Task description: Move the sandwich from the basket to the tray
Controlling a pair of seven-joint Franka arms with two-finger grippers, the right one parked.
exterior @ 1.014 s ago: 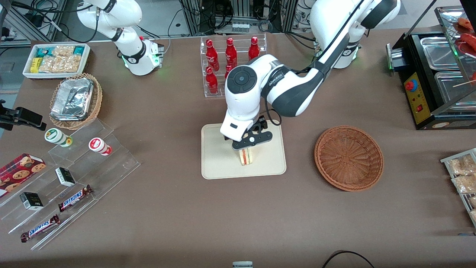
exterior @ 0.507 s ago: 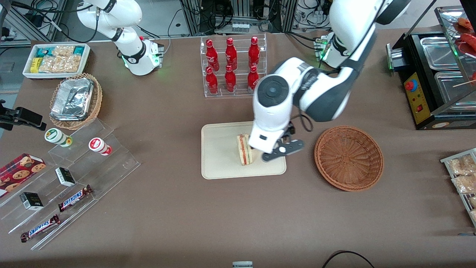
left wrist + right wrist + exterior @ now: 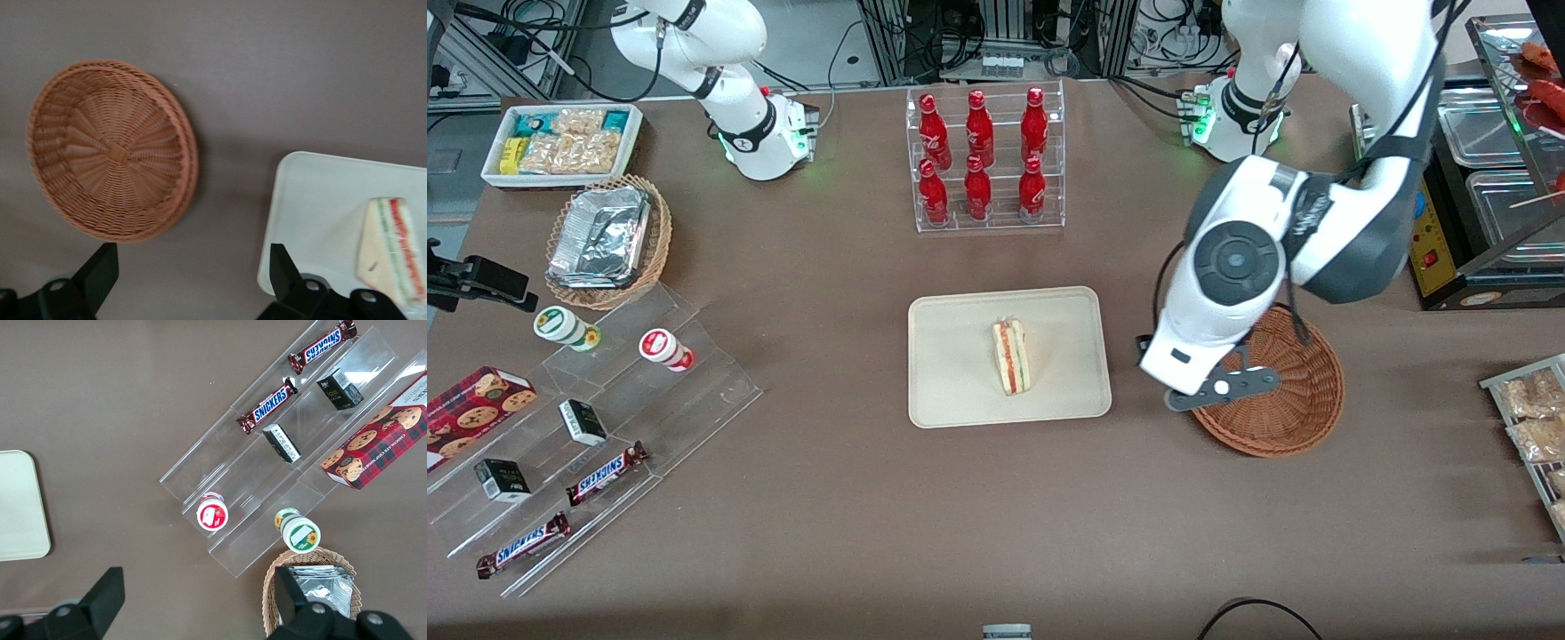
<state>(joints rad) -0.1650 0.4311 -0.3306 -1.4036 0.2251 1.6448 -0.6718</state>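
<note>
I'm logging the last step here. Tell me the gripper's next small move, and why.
Probably just lift clear and park. The sandwich already sits on the tray, and the basket looks empty. The gripper, jaws open and holding nothing, hangs over the basket's edge nearest the tray.

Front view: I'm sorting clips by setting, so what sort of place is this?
Probably a robot lab mocked up as a snack counter. An acrylic rack of red bottles, candy bars on clear stepped shelves and a triangular sandwich on a cream plastic tray share the table; the open gripper hangs over the reddish-brown wicker basket.
</note>
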